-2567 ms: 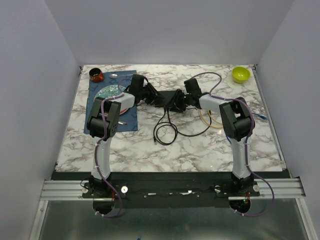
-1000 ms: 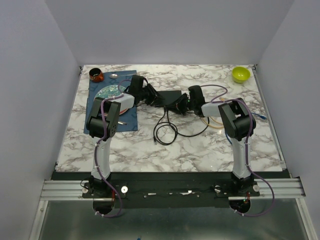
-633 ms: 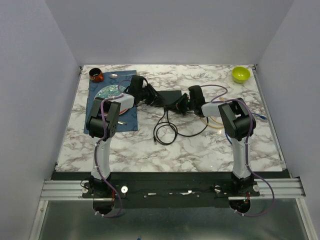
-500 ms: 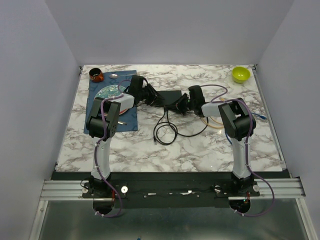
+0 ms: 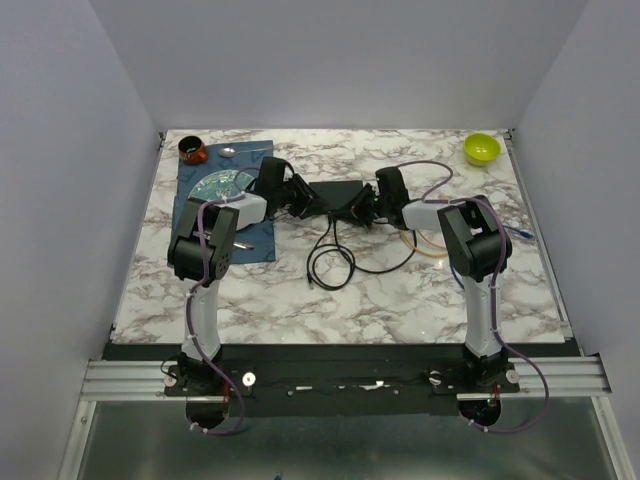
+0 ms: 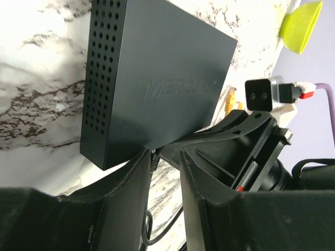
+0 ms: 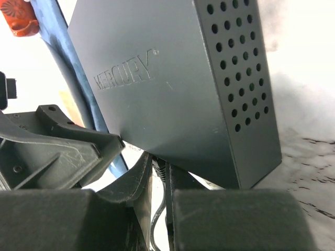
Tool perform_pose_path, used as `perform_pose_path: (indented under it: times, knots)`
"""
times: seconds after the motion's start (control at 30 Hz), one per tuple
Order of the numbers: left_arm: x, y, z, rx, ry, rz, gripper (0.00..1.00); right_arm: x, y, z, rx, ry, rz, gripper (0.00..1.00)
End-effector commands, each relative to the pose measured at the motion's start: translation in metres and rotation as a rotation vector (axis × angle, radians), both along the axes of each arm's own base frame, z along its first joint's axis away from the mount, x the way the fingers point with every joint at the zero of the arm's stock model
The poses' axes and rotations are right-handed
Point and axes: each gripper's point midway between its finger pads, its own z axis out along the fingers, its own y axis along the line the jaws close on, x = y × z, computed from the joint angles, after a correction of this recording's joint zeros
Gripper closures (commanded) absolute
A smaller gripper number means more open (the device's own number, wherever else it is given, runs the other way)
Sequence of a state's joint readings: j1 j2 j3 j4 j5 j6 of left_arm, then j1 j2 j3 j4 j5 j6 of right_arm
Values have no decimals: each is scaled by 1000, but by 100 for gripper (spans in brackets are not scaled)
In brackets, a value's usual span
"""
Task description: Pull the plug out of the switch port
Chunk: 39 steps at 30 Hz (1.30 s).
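The switch lies flat on the marble counter between the 2 pincers, its near long edge closest to both sets of fingertips. The right pincer is clenched on the plug, which meets that edge directly ahead of its tips. The black cable trails back between its fingers and loops on the counter behind it. The left pincer is released: its 2 fingers stand parted with pale counter showing between them, tips just under the same edge and close beside the right pincer's finger. A blue mat lies behind the left pincer. A green bowl stands well beyond the right pincer.
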State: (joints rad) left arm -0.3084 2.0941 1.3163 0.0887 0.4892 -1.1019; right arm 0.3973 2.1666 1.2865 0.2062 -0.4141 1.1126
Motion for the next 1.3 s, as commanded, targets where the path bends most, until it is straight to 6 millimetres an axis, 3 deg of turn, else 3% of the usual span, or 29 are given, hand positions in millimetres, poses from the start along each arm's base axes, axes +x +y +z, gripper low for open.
perform_pose_path:
  times: [0.0, 0.37, 0.57, 1.03, 1.07, 1.17, 1.2, 1.27]
  knots:
    - [-17, -7, -5, 3, 37, -24, 56, 3, -12, -10, -66, 6, -9, 99]
    - [-1, -15, -18, -2, 55, -7, 56, -13, -12, -12, -111, 10, 62, 99]
    - [6, -17, -14, -12, 47, 4, 56, -28, -14, -18, -126, 25, 89, 99]
    - [14, -22, 3, -47, 16, 10, 56, -54, -16, -11, -134, 35, 136, 99]
    - [14, -21, 7, -47, 7, 11, 56, -47, -19, 8, -140, -24, 106, 99]
    - [14, -15, 18, -46, -19, 22, 56, -35, -30, 40, -185, -143, 47, 99]
    - [13, -11, 18, -46, -13, 32, 56, -30, -35, 70, -195, -228, 32, 99]
    - [18, 8, 35, -53, -40, 81, 56, -18, -48, 101, -258, -317, -28, 99]
